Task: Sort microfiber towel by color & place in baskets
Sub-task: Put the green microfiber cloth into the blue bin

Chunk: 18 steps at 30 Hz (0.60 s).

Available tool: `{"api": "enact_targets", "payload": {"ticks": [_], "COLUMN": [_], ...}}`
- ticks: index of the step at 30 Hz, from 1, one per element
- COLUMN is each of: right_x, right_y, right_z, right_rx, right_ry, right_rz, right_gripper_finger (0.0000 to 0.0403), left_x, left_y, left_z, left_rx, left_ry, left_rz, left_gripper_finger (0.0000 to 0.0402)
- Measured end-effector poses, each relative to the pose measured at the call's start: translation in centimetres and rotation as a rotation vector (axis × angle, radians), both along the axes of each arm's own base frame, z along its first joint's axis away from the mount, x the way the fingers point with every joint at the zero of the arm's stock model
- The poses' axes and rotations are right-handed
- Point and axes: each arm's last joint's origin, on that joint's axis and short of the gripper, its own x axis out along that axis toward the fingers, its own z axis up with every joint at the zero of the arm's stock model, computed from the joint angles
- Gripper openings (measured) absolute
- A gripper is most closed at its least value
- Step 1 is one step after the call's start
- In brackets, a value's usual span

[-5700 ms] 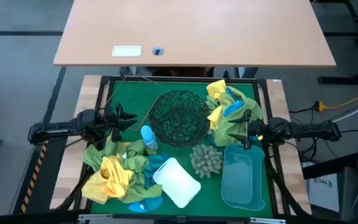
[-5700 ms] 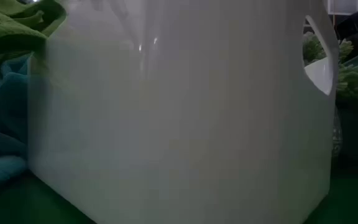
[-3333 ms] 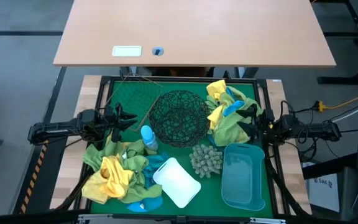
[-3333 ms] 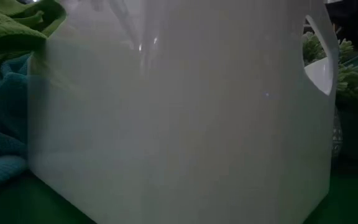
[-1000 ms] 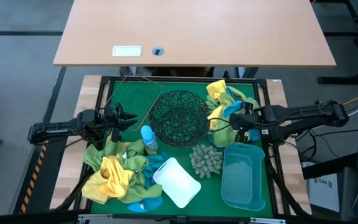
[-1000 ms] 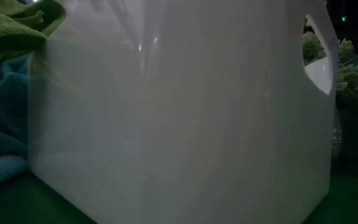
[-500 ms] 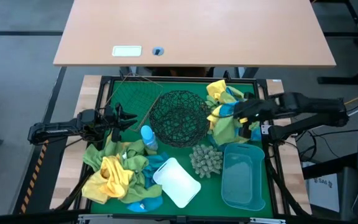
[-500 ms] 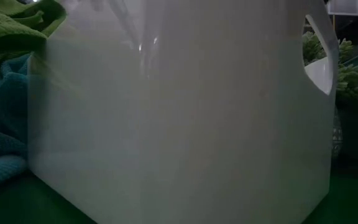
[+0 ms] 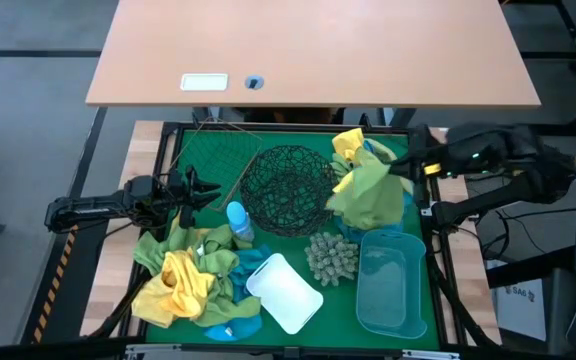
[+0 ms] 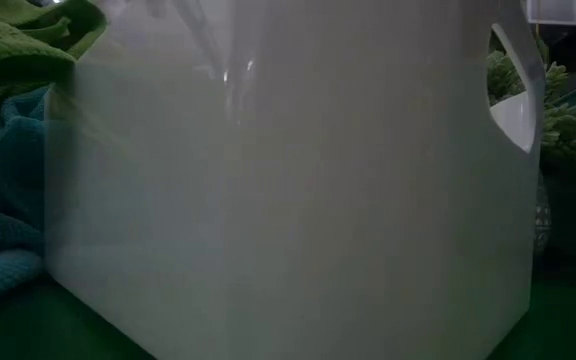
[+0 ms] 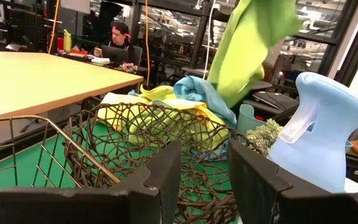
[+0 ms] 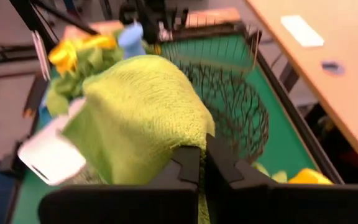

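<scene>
where it lay in the heap before, lime towel [image 9: 370, 195] now lifted, right gripper [image 12: 201, 163] fingers pinching it, left gripper [image 11: 204, 163] fingers spread

I see a nubbly lime cloth towel [image 12: 138, 109], a black wire-mesh bowl [image 9: 288, 188], a smooth white plastic tub [image 10: 288, 180].

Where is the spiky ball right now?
In the high view the spiky ball sits on the green mat right of the middle, between the white tub and the blue tub, just below the black wire bowl.
</scene>
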Motion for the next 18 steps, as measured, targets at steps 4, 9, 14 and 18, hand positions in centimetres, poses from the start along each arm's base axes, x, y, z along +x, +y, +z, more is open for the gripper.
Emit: {"api": "enact_targets", "payload": {"ticks": [4,9,14,18], "right_x": [-1.0,-1.6,-1.2,-0.1], "right_y": [-0.1,0.1,0.5,0.8], "right_z": [1.7,3.3,3.5,3.2], "right_rx": [0.006,0.101,0.198,0.275], "right_ry": [-0.074,-0.164,-0.183,-0.146], "right_rz": [0.000,0.062,0.122,0.171], "right_gripper_finger": [0.0002,0.0002,0.0002,0.0002], "left_x": [0.0,0.0,0.0,0.0], "left_y": [0.0,0.0,0.0,0.1], "left_z": [0.0,0.0,0.0,0.0], "left_rx": [0.000,0.000,0.000,-0.002], "left_ry": [0.001,0.000,0.000,0.000], "left_rz": [0.000,0.000,0.003,0.026], "left_gripper_finger": [0.0124,0.0124,0.0124,0.0124]}}
